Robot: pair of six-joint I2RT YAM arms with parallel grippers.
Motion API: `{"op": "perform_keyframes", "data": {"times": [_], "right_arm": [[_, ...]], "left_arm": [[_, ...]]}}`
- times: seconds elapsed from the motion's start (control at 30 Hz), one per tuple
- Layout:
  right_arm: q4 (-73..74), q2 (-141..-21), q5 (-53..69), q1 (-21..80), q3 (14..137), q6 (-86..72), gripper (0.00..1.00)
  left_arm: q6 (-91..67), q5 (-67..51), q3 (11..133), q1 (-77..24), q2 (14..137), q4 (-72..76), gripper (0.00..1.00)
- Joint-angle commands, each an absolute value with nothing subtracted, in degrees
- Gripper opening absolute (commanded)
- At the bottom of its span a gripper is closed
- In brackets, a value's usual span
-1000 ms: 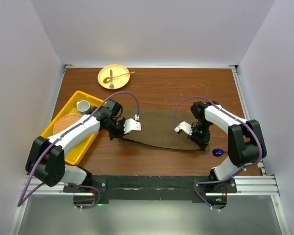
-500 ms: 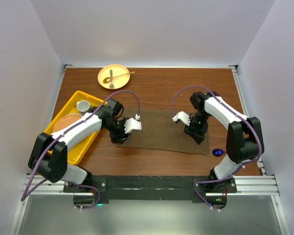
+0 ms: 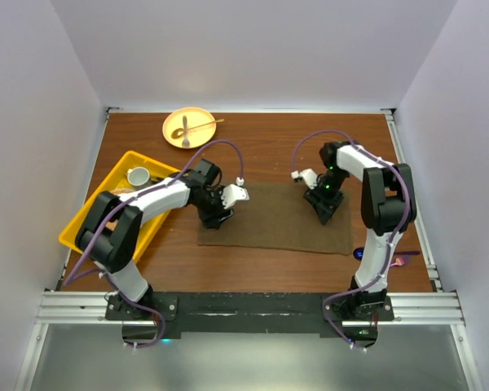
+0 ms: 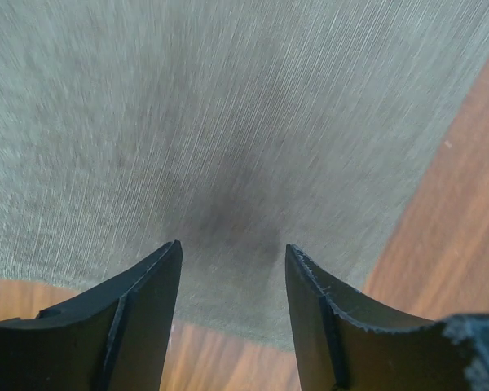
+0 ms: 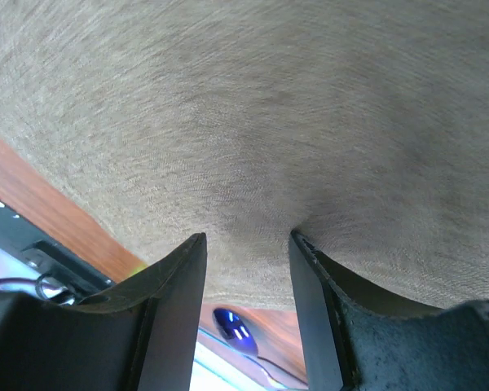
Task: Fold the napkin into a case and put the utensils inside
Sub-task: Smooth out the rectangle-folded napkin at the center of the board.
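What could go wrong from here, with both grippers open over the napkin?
The left gripper and right gripper hang low over the napkin; pulling away could snag and drag it. The blue spoon lies off the napkin's near right corner, beside the right arm, so a swing may knock it away.

The table (image 3: 269, 155) is of brown wood. The olive-brown napkin (image 3: 273, 224) lies flat on its middle, as a long rectangle that runs from left to right. A round yellow plate (image 3: 194, 138) stands at the far left, well apart from the napkin. A yellow tray (image 3: 114, 175) lies at an angle along the left edge. A small glossy blue spoon (image 3: 361, 254) lies just beside the near right corner of the napkin.
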State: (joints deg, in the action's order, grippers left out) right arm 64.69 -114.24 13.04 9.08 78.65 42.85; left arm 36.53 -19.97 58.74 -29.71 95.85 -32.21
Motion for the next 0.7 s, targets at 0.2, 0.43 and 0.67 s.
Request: {"op": "perform_keyframes", "data": {"times": [0.2,0.43,0.67], "right_arm": [[61.7,-120.8,6.5,1.3,88.9,46.6,0.50],[71.6,-111.4,21.6,-1.8,108.5,41.8,0.76],[48.7,-101.0,34.4,-2.5,111.0,12.2,0.98]], "left_arm": [[28.7,-18.3,69.8,-34.6,109.0,-26.8,0.54],[19.3,-27.0,81.5,-29.5,100.1,-27.1,0.90],[8.3,-21.3,84.4,-28.6,89.5,-13.6,1.00]]}}
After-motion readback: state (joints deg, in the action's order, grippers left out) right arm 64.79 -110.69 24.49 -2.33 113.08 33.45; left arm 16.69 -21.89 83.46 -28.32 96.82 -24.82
